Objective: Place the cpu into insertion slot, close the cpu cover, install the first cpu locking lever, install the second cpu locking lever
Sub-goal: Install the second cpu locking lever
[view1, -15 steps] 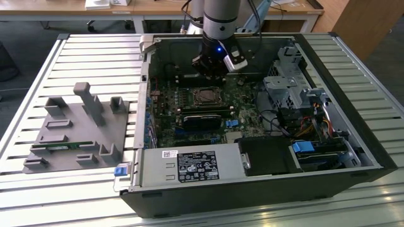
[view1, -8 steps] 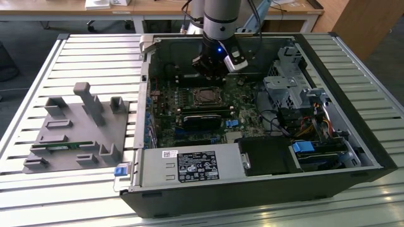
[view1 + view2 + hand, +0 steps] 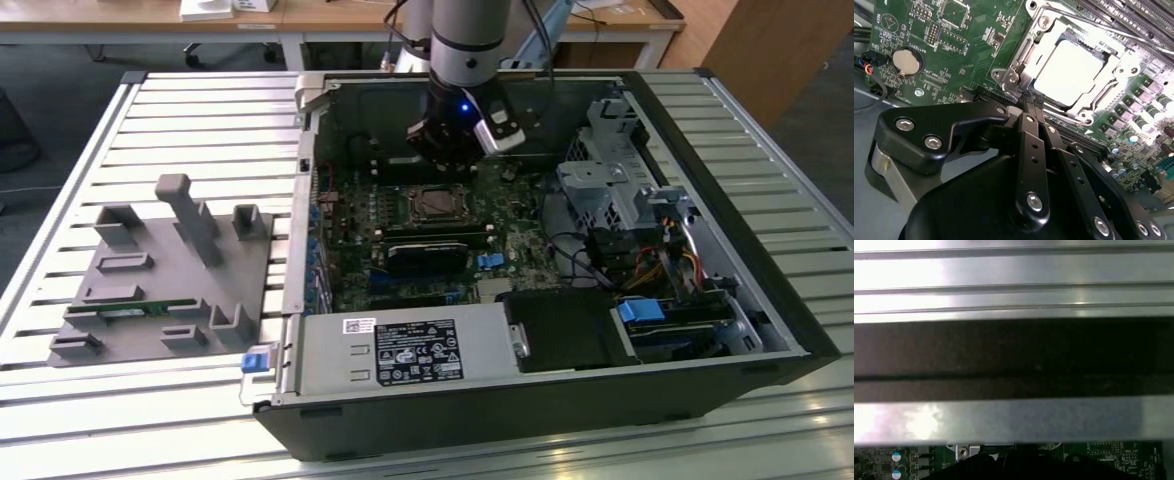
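Exterior view: open black computer case (image 3: 534, 400) on slatted table, my black gripper (image 3: 447, 150) hanging above the green motherboard (image 3: 360, 270). Second wrist view: fingers (image 3: 1029, 130) pressed together, holding nothing. Pale silvery square cpu (image 3: 1066, 70) sits in the metal-rimmed insertion slot (image 3: 1014, 75), thin silvery cpu cover (image 3: 1114, 75) framing it. Light, stiff, likely fragile; handle by edges.

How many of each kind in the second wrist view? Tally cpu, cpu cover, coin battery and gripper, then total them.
cpu: 1
cpu cover: 1
coin battery: 1
gripper: 1
Total: 4
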